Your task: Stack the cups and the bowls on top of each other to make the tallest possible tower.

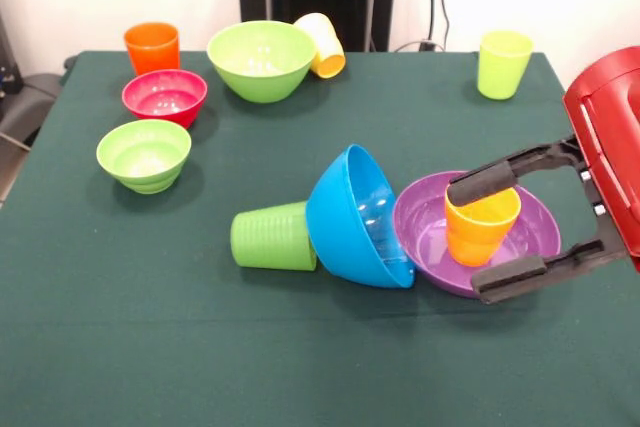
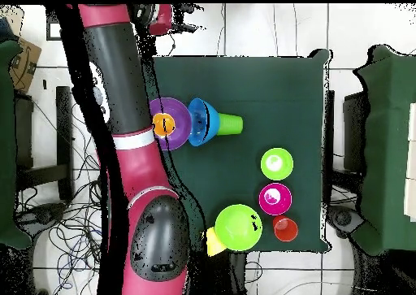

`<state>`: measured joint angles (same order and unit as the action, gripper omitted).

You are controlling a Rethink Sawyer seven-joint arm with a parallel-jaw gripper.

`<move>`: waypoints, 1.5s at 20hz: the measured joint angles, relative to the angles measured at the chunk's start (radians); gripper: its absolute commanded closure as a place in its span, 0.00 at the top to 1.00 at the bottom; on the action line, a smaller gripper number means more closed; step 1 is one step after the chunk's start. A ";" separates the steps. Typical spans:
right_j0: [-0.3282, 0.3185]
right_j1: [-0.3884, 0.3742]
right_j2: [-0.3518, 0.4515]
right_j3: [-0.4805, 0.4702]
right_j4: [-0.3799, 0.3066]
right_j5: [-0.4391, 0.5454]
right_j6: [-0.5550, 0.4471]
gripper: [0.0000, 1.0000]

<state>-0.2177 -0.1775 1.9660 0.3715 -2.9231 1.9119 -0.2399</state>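
The table (image 1: 300, 367) carries a purple bowl (image 1: 430, 237) near its right edge, and a blue bowl (image 1: 350, 212) tipped against its rim, propped on a fallen green cup (image 1: 270, 237). The gripper (image 1: 497, 232) has its fingers apart in the air, well away from the orange-yellow cup (image 1: 482, 225) standing in the purple bowl; a careless nudge could send the blue bowl rolling

A dark green tablecloth (image 1: 420, 127) covers the table. In the overhead view, cardboard boxes (image 2: 23, 60) sit at ten o'clock, and tangled cables (image 2: 61, 227) lie on the pale tiled floor (image 2: 268, 28) at eight o'clock.
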 measured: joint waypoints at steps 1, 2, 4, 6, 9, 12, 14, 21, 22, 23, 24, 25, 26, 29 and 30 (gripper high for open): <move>0.000 0.000 -0.001 0.000 0.006 0.000 0.000 1.00; -0.002 -0.001 -0.005 0.003 0.032 0.000 0.000 1.00; -0.007 -0.005 -0.017 0.013 0.101 0.000 0.000 1.00; -0.010 -0.008 -0.026 0.021 0.144 0.000 0.000 1.00; -0.012 -0.019 -0.051 0.036 0.249 0.000 0.000 1.00; -0.010 -0.023 -0.062 0.040 0.287 0.000 0.000 1.00; -0.008 -0.032 -0.081 0.044 0.324 0.000 0.000 1.00; -0.010 -0.042 -0.100 0.047 0.392 0.000 0.000 1.00; -0.011 -0.042 -0.100 0.047 0.402 0.000 0.000 1.00; -0.012 -0.042 -0.099 0.047 0.417 0.000 0.000 1.00; -0.015 -0.042 -0.095 0.047 0.451 0.000 0.000 1.00; -0.016 -0.042 -0.092 0.046 0.463 0.000 0.000 1.00; -0.018 -0.041 -0.089 0.045 0.480 0.000 0.000 1.00; -0.026 -0.039 -0.070 0.039 0.542 0.000 0.000 1.00; -0.030 -0.038 -0.060 0.034 0.569 0.000 0.000 1.00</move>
<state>-0.2472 -0.2156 1.9058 0.4060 -2.3536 1.9114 -0.2399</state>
